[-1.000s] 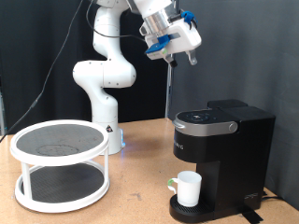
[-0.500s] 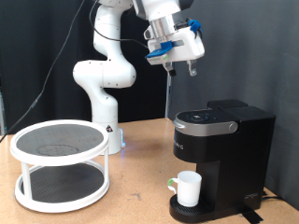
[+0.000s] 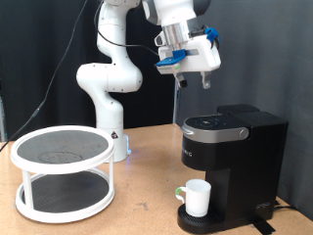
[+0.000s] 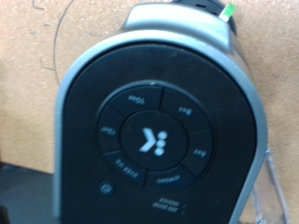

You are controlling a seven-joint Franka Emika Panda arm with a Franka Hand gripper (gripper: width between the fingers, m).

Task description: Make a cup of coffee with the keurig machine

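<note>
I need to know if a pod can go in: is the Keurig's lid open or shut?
Shut: the lid lies flat on the keurig machine.

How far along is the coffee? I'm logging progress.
Done: the plain white mug sits on the drip tray of the boxy matte-black coffee maker, whose lid is shut. In hand: nothing; the gripper hovers above the lid, the wrist view facing its round button panel. Left: no brewing shows.

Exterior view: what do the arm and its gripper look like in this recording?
The arm is glossy white with rounded, bulbous joints and darker seams between segments. The gripper has a white body with bright blue fittings and silver-grey fingers. A thin dark cable trails behind the arm.
</note>
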